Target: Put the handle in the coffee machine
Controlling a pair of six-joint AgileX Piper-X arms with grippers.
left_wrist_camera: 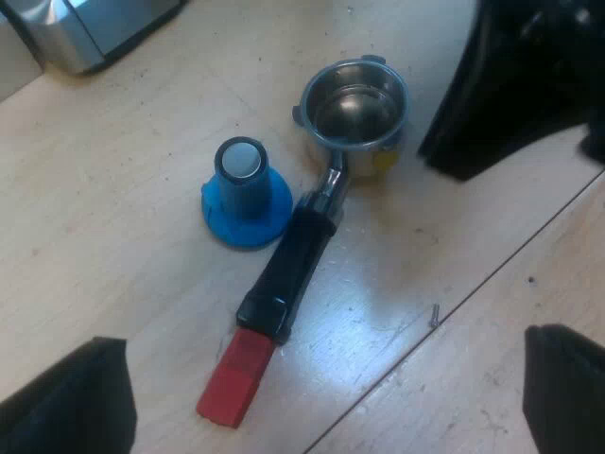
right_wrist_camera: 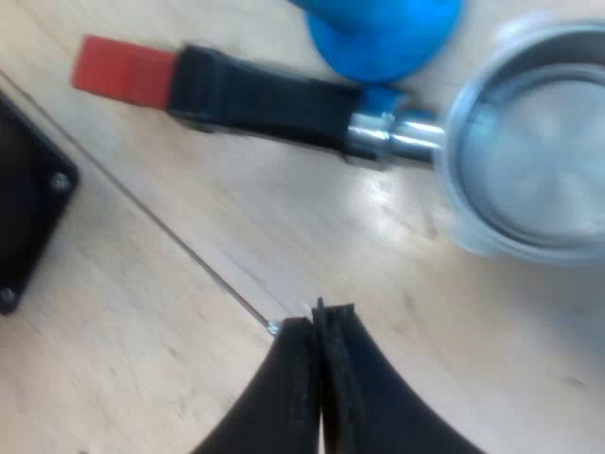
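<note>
The metal holder lies flat on the wooden table, loose. Its round basket (left_wrist_camera: 356, 102) is empty, and its dark handle (left_wrist_camera: 291, 270) ends in a red tip (left_wrist_camera: 236, 383). A blue tamper (left_wrist_camera: 245, 194) stands upright against the handle's neck. My left gripper (left_wrist_camera: 317, 411) hangs above the red end, open wide, holding nothing. My right gripper (right_wrist_camera: 321, 312) is shut and empty, low over the table a short way from the handle (right_wrist_camera: 265, 99) and the basket (right_wrist_camera: 534, 161). The tamper's blue base (right_wrist_camera: 383, 38) touches the neck there too.
A corner of the steel espresso machine (left_wrist_camera: 90, 28) stands beyond the tamper. The right arm's black body (left_wrist_camera: 510, 95) hovers close to the basket. A seam in the tabletop (left_wrist_camera: 473, 293) runs past a small screw (left_wrist_camera: 433, 315). The black bolted part near the red end is part of my left gripper.
</note>
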